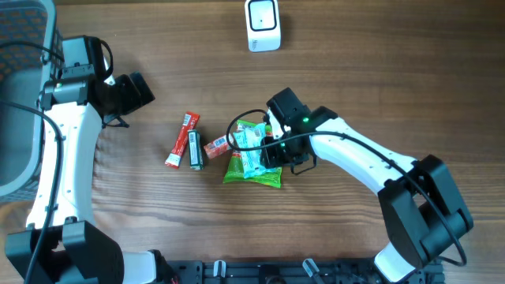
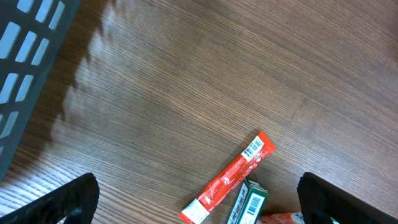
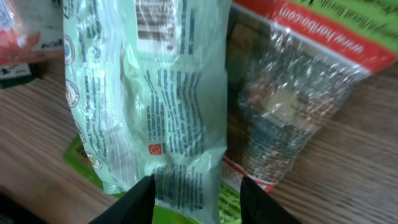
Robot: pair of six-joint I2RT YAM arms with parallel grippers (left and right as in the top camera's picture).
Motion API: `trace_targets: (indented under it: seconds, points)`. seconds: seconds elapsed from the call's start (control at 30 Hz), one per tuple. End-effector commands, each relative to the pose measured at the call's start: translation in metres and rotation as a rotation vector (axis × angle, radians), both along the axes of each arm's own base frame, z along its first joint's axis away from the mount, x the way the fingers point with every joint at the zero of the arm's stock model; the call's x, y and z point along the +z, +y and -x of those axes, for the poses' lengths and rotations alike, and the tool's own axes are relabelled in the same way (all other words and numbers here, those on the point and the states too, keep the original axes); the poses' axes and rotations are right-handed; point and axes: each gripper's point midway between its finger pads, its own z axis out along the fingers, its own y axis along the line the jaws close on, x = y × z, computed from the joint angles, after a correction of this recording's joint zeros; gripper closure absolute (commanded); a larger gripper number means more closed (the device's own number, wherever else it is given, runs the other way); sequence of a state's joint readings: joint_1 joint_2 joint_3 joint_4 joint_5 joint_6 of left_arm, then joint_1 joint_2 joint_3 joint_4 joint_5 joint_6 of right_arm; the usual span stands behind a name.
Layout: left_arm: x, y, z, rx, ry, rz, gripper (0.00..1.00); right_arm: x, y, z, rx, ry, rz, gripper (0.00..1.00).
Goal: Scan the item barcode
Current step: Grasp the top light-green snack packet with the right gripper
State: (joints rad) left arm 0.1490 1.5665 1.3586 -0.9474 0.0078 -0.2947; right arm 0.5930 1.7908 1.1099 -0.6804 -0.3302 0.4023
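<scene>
Grasping a pale packet [image 3: 155,93] over a green bag [image 1: 237,172]: right end effector [image 3: 196,186]. Left end effector [image 1: 136,89] released wide, near a red stick [image 2: 230,179] on the table [image 2: 186,74].

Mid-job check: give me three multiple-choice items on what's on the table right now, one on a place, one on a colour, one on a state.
1. Where does the white scanner stand?
A. Alone at the top of the overhead view.
B. Among the packets in the middle.
C. At the bottom edge, by the arm bases.

2. What colour is the long stick packet, the leftmost of the packets?
A. Blue.
B. Red.
C. Yellow.

3. How is the left gripper?
A. Shut on the stick packet.
B. Shut on the scanner.
C. Open, holding nothing.

Answers: 1 A, nothing lies near it at the top. 2 B, it is red with a white barcode end. 3 C, its fingers stand wide apart in the left wrist view with nothing gripped.
</scene>
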Motion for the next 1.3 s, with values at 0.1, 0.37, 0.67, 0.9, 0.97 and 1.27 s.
trace_targets:
  seconds: [0.1,0.37,0.67,0.9,0.97,1.27]
  points:
    - [-0.003,0.001,0.001,0.011,0.009,0.000,0.00,-0.007,0.006,0.008,-0.034,0.058,-0.021,0.54]
    - [-0.003,0.001,0.001,0.011,0.009,0.000,0.00,-0.008,0.020,0.011,-0.008,0.009,-0.006,0.53]
    - [-0.003,0.001,0.001,0.011,0.009,0.000,0.00,-0.010,0.021,0.005,-0.097,-0.014,0.032,0.54]
    - [-0.003,0.001,0.001,0.011,0.009,0.000,0.00,-0.010,0.021,0.000,-0.107,-0.037,0.035,0.61]
    - [-0.003,0.001,0.001,0.011,0.009,0.000,0.00,-0.011,0.018,-0.002,-0.136,-0.042,0.052,0.59]
    - [-0.003,0.001,0.001,0.011,0.009,0.000,0.00,-0.022,0.012,0.005,-0.223,0.001,0.062,0.68]
